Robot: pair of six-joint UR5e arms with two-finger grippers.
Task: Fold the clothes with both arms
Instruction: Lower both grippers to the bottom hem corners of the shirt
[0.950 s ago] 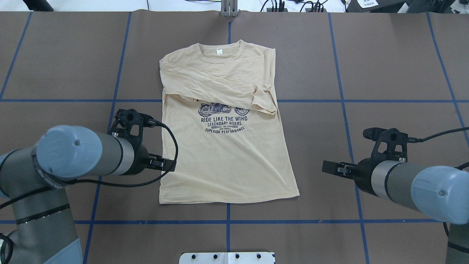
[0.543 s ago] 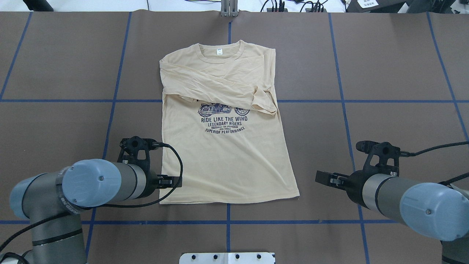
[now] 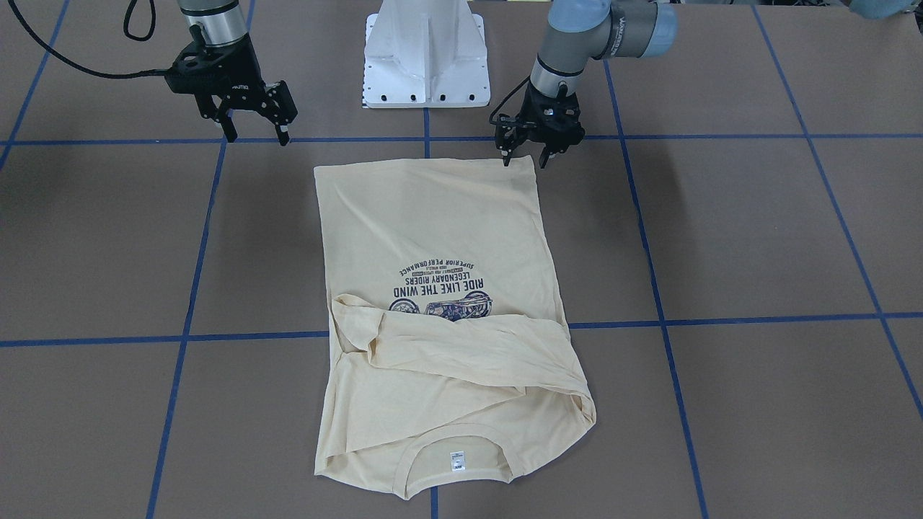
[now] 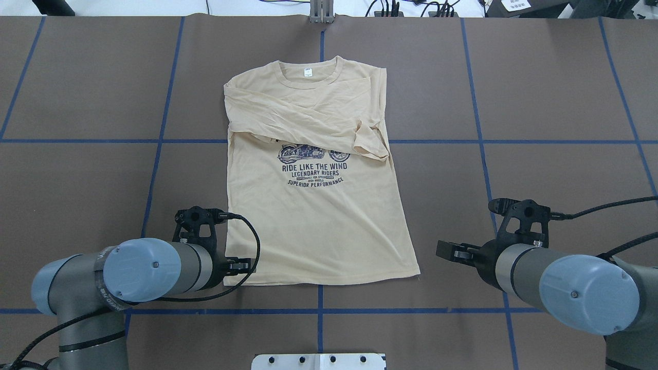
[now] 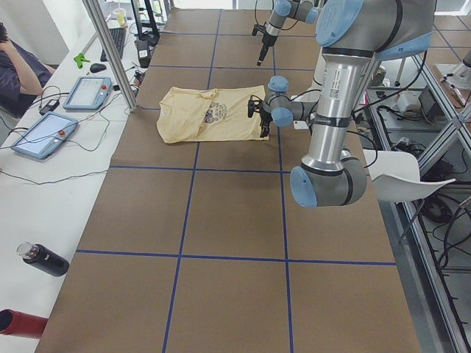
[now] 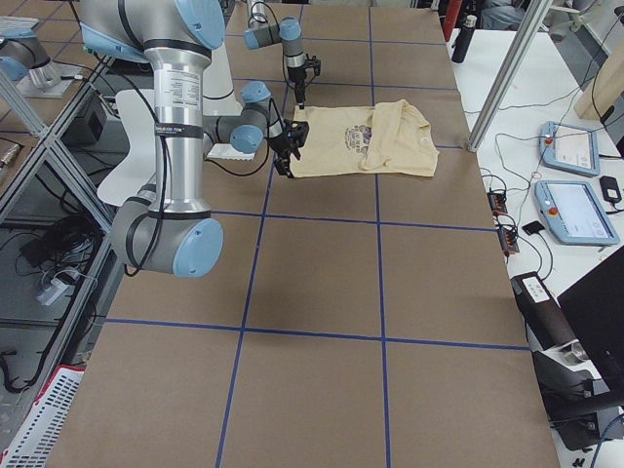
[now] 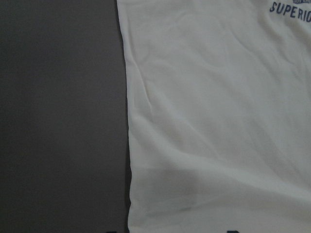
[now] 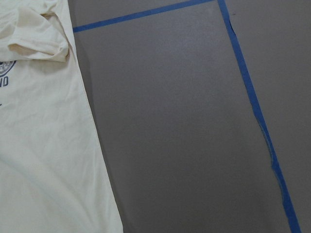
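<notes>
One T-shirt [image 4: 318,226] lies flat, print [image 4: 314,167] up, at the middle of the brown surface [image 4: 555,92]. Its collar is at the far side from the robot and its hem [image 4: 318,281] at the near side. Its two sleeves [image 4: 308,121] are crossed over the chest, and one white neck label [image 4: 307,73] shows inside the collar.

The fabric looks thin, light and limp. It will probably sag from any held point and drag across the surface rather than keep its shape. The best holds are judged to be the two hem corners. Each pinch should take both layers, so that the hem rises evenly towards the collar. A shallow pinch may catch only the top layer.

There are two arms and two tools. The left tool [image 3: 526,160] hangs over the hem corner on its own side. Its jaws are parted and straddle the fabric edge, and they hold nothing; whether they touch the cloth cannot be told. The right tool [image 3: 258,137] has its jaws spread wide and empty. It hangs above bare surface, beside its hem corner and off the cloth.
</notes>
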